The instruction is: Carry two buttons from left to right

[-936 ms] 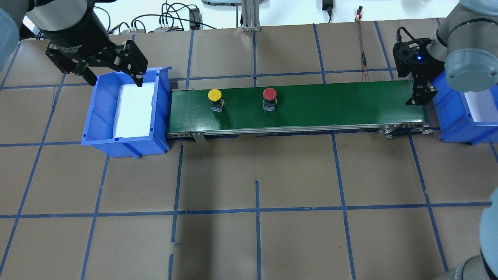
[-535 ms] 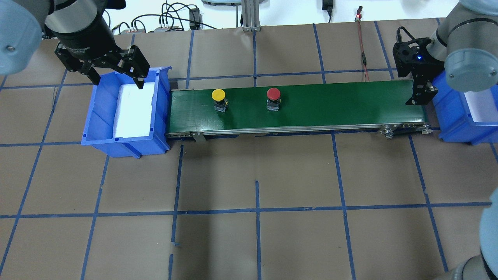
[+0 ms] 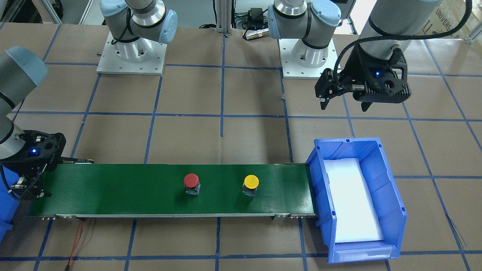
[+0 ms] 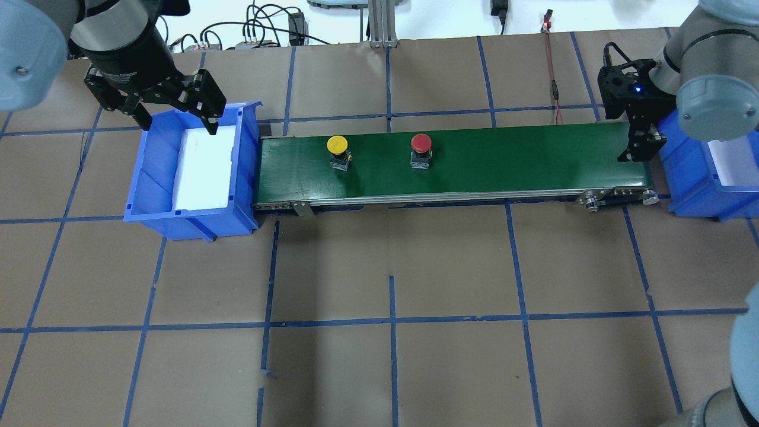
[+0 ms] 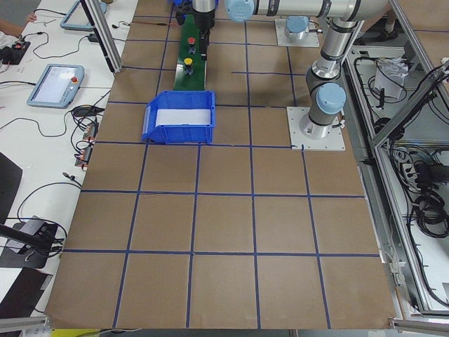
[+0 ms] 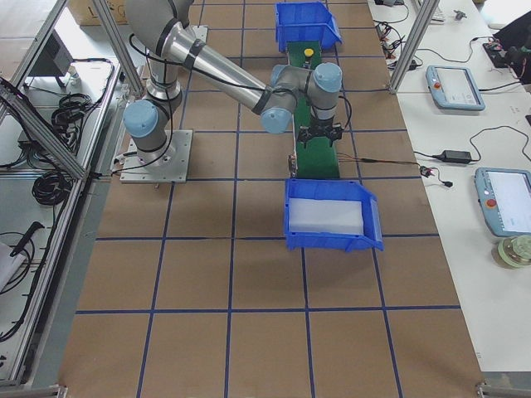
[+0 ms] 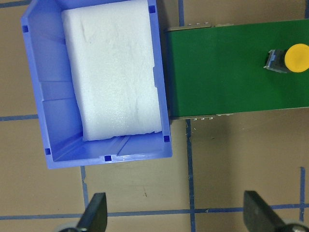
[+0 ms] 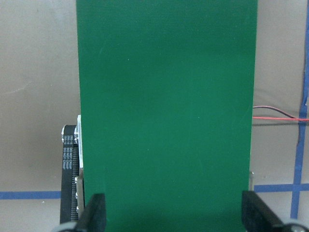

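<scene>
Two buttons stand upright on the green conveyor belt [image 4: 504, 160]. The yellow button [image 4: 337, 144] [image 3: 251, 181] [image 7: 296, 58] is near the belt's left end, and the red button [image 4: 421, 142] [image 3: 191, 180] is near its middle. My left gripper [image 4: 178, 121] [image 3: 343, 105] [image 7: 176, 220] hangs open and empty high over the table in front of the left blue bin [image 4: 246, 160]. My right gripper [image 4: 637, 151] [image 3: 28, 190] [image 8: 176, 220] is open, low over the belt's right end, with nothing between its fingers.
A white foam pad [image 4: 204, 169] lines the left bin. A second blue bin [image 4: 691, 184] stands past the belt's right end. A red wire [image 4: 554, 83] lies behind the belt. Brown table surface with blue tape lines surrounds everything.
Both buttons have ridden the belt a little to the right. The left gripper came down slightly, still open. The right gripper has not moved.
</scene>
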{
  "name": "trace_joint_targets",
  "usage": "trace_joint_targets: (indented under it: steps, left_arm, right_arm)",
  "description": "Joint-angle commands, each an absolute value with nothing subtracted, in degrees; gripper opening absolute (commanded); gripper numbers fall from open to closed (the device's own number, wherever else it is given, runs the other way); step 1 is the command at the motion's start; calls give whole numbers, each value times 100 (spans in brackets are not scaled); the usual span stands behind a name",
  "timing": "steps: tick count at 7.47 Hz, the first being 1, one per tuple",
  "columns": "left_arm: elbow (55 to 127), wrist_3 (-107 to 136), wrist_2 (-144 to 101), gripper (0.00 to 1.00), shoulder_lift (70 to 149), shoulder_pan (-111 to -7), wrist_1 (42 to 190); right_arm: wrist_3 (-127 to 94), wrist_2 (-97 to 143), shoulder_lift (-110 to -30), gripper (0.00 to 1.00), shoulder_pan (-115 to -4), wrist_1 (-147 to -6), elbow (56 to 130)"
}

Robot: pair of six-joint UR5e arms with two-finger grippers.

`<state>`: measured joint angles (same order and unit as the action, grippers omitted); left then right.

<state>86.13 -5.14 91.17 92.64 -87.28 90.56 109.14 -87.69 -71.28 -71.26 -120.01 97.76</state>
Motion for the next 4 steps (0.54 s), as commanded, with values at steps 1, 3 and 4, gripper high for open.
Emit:
trace_joint_targets:
  steps: [1, 3, 4]
  left_arm:
    - [8622, -283, 9097, 100, 9203, -8736, 9123]
    - [8666, -167, 9097, 100, 9211, -8763, 9158]
    - [8666, -167, 9097, 100, 9220, -8763, 9158]
  right_arm:
    - [10925, -8763, -7075, 100, -7119, -12006, 9712]
    - [10925, -8763, -7093, 100, -7119, -12041, 9712]
    - [10916, -8763, -7075, 100, -7119, -12032, 9695]
